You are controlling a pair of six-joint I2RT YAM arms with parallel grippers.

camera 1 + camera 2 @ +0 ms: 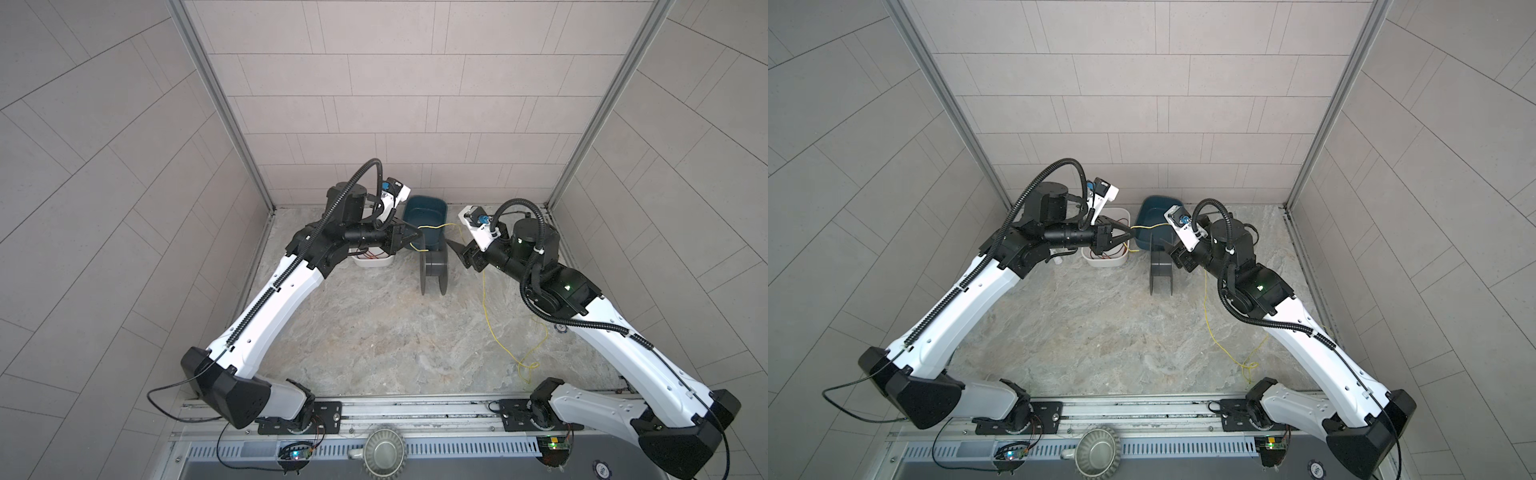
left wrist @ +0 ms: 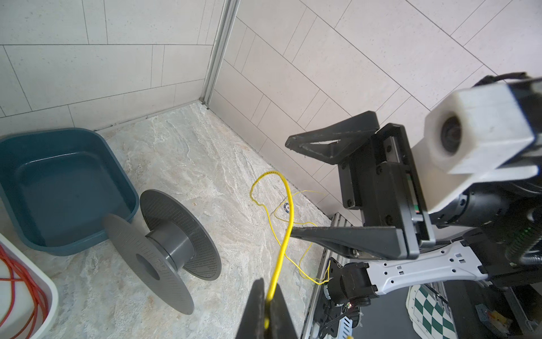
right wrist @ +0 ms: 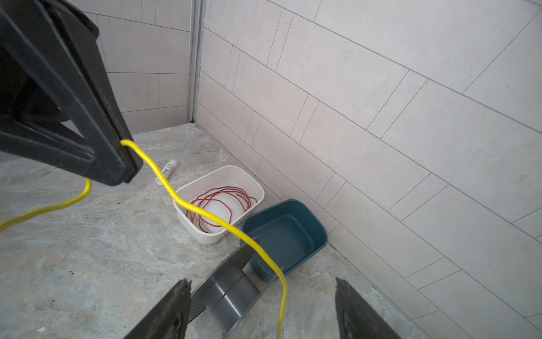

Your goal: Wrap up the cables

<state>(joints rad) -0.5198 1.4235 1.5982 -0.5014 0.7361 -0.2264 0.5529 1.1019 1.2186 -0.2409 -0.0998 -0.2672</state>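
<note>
- In both top views the left fingers are pressed together and pinch the yellow cable close to its end. A short bit hangs under them. The held part runs left to right across the middle of the frame, just above the gray spool, over to the right fingers. From there it drops to the surface and runs toward the lower right, where it ends in a small tangle.
- In the left wrist view the left fingers sit at the bottom middle, pinching the cable. It goes up the frame, close by one tip of the right fingers. Those are spread wide and hold nothing. I cannot tell if the cable touches them. The spool stands at the lower left on its two round plates, just beside the blue tub. Its middle is bare.
- In the right wrist view the right fingers are at the bottom edge, either side of the middle, wide apart. The cable passes between them and climbs to the upper left. A white tub with red wire sits in the middle.
- I think the wrapping has not begun. Next, the end must go down to the spool's bare middle. The cable now lies along the spool's axle, so it should be turned to cross it.
</note>
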